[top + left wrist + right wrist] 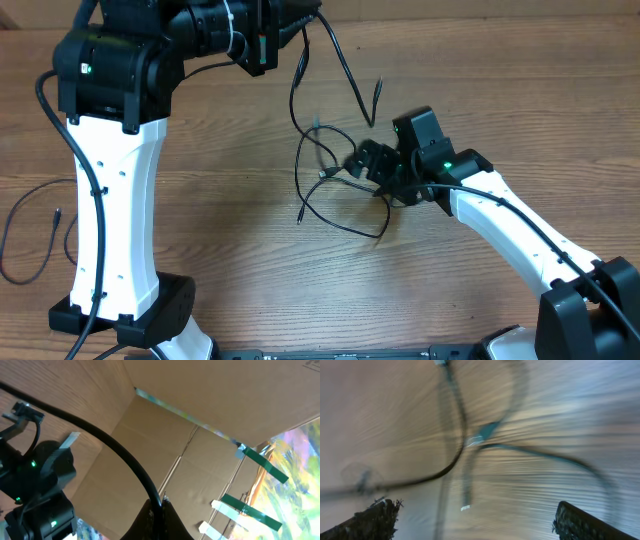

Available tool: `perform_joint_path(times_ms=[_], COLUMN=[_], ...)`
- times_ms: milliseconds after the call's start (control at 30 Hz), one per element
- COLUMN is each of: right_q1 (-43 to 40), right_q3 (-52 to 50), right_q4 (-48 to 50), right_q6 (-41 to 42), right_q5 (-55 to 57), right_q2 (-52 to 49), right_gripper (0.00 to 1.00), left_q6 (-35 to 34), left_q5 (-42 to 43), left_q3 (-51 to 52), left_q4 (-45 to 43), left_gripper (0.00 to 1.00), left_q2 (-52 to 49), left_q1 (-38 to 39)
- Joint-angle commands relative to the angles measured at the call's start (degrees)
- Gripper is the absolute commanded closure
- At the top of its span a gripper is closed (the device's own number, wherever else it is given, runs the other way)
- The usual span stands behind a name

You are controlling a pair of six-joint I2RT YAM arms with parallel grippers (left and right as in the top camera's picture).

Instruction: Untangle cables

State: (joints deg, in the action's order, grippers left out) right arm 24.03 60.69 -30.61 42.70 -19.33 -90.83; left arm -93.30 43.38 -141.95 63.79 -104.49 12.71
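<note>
The cables [312, 160] are thin black cords in loose tangled loops on the wooden table, with small plug ends. My left gripper [297, 12] is raised at the top and shut on one cable, which hangs down to the tangle. In the left wrist view the fingers [161, 511] pinch this black cable [115, 447]. My right gripper [360, 160] is low at the right side of the tangle. In the blurred right wrist view its fingers [475, 520] are wide apart over cable strands [457, 435] and a silvery plug tip [466, 507], holding nothing.
Another thin black cord [30, 235] lies in a loop at the table's left edge, beside the left arm's white column [115, 220]. A cardboard wall [200, 420] with green tape stands behind the table. The right arm [510, 225] stretches in from the lower right.
</note>
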Motion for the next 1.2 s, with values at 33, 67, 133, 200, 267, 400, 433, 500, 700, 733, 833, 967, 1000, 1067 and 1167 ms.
perform_joint_path(times_ms=[33, 67, 133, 200, 267, 400, 433, 500, 700, 733, 833, 967, 1000, 1067, 1167], right_q1=[0.02, 0.02, 0.00, 0.00, 0.02, 0.09, 0.09, 0.09, 1.42, 3.13, 5.55, 7.13, 7.15, 7.13, 6.10], right_q3=[0.42, 0.42, 0.42, 0.39, 0.39, 0.39, 0.39, 0.39, 0.39, 0.39, 0.39, 0.39, 0.39, 0.39, 0.44], right_q4=[5.86, 6.56, 9.11, 10.86, 10.34, 10.01, 10.01, 10.05, 17.88, 19.93, 22.10, 25.68, 25.81, 25.81, 25.81], right_q6=[-4.63, -4.61, -4.46, 4.59, 17.42, 43.01, 46.80, 57.88, 67.06, 68.85, 71.30, 71.30, 71.01, 65.88, 50.90], right_q5=[-17.81, -18.32, -17.09, -13.79, -11.65, -10.19, -9.75, -8.96, -9.22, -9.20, -9.05, -8.28, -7.89, -6.08, -5.62], right_q2=[0.15, 0.15, 0.15, 0.15, 0.13, 0.04, 0.04, 0.04, -1.44, -2.69, -4.59, -7.76, -8.63, -9.64, -9.62], right_gripper=[0.00, 0.00, 0.00, 0.00, 0.00, 0.00, 0.00, 0.00, 0.00, 0.00, 0.06, 0.32, 0.46, 0.78, 0.96], left_q6=[3.61, 4.15, 5.18, 5.53, 5.51, 5.51, 5.53, 6.14, 7.72, 7.82, 7.85, 7.85, 7.85, 8.41, 12.28], left_q5=[-1.18, -1.60, -2.03, -2.01, -2.01, -1.99, -1.99, -1.97, -1.79, -1.81, -1.81, -1.33, -1.38, -1.38, -1.70], left_q3=[-0.66, -0.66, -0.66, -0.66, -0.66, -0.66, -0.66, -0.66, -0.66, -0.66, -0.66, -0.66, -0.66, -0.66, -0.66], left_q4=[-0.37, -0.35, -0.31, 0.00, 0.11, 0.48, 0.66, 0.87, 0.96, 1.16, 1.16, 1.60, 2.03, 2.32, 2.40], left_gripper=[0.96, 0.96, 0.96, 0.95, 0.95, 0.96, 0.96, 0.96, 0.95, 0.95, 0.95, 0.95, 0.96, 0.95, 0.95], left_q2=[0.72, 0.72, 0.72, 0.72, 0.72, 0.72, 0.72, 0.72, 0.72, 0.72, 0.72, 0.72, 0.72, 0.72, 0.72], left_q1=[0.04, 0.04, 0.04, 0.04, 0.04, 0.07, 0.07, 0.07, 0.07, 0.07, 0.11, 0.11, 0.11, 0.11, 0.07])
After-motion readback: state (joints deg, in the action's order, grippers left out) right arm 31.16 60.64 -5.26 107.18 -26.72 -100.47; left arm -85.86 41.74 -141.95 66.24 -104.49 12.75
